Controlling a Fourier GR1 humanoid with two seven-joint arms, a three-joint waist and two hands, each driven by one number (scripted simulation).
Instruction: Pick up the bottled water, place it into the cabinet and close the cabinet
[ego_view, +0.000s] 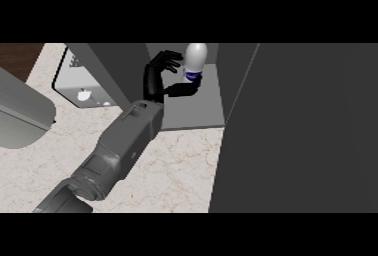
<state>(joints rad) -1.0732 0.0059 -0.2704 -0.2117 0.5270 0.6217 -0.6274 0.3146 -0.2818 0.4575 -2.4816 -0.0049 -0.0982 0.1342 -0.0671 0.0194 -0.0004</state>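
Inside the cabinet (193, 107), on its pale grey shelf floor, stands the bottled water (194, 62), upright and toward the back of the opening. It is a whitish, rounded bottle with a dark blue band low on its body. Just left of the bottle is a black hand (164, 70) on a grey forearm that rises from the lower left. Its fingers are spread and lie beside the bottle's upper part, while the thumb reaches under toward the blue band. I cannot tell whether fingers or thumb touch the bottle; they look parted rather than curled round it. By its thumb and its side of the view I take this for the left hand, though that is a judgement. The other hand does not show.

Since the bottle already stands within the cabinet, the placing step looks done or nearly so, which would explain the spread fingers. The cabinet door (303, 130), the large dark panel right of the opening, stands swung out over the marbled table (177, 170), so closing is not yet done.
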